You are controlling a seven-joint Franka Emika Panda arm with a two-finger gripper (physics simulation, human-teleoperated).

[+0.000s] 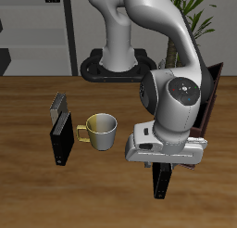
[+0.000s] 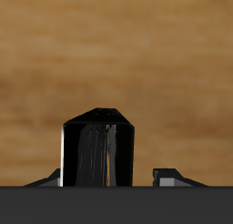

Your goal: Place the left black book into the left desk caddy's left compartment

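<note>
My gripper (image 1: 163, 165) is shut on the left black book (image 1: 162, 182), a thin all-black slab that hangs upright below the fingers, above the table near its front edge. In the wrist view the book (image 2: 98, 146) stands between the two fingertips (image 2: 173, 176), with bare wood beyond it. The left desk caddy (image 1: 214, 91), dark reddish-brown with a slanted rim, stands farther back, mostly hidden behind my arm. Its compartments do not show.
A white mug with a yellow handle (image 1: 100, 130) stands mid-table. Beside it stand a shorter black book (image 1: 62, 140) and a grey book (image 1: 58, 106). The robot's base (image 1: 116, 63) is at the table's back.
</note>
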